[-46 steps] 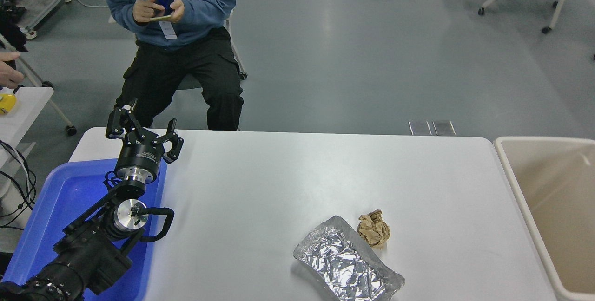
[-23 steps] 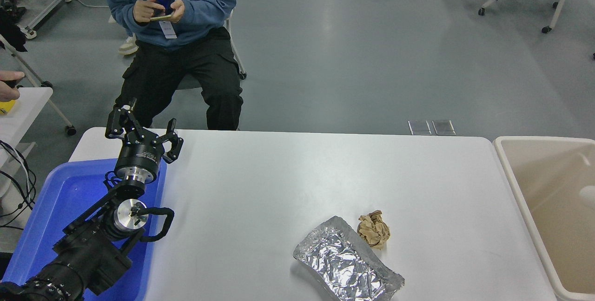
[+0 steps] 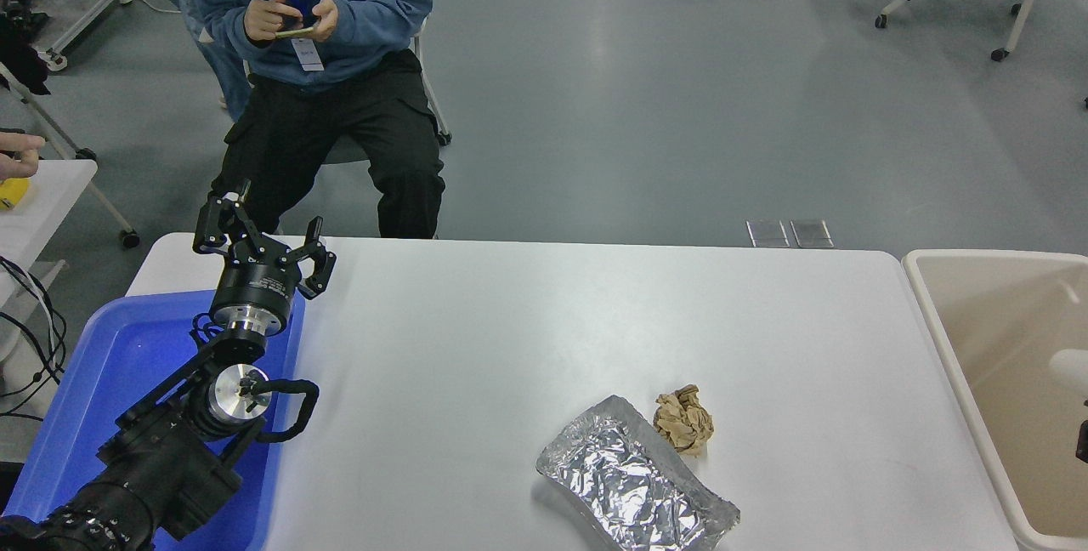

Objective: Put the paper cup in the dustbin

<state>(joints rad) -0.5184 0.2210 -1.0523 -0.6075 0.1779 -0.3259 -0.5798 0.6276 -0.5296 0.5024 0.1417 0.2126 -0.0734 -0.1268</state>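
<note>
held over the bin, the cup shows as a pale rounded shape at its right side, cut by the picture's edge. a dark sliver just below the cup, at that edge, is the right gripper, still holding it. the left gripper hangs parked far left of the bin, fingers spread and empty. risk now looks small: a withdrawing right arm could clip the bin's rim, or sweep left of the bin into the paper ball and foil tray.
</note>
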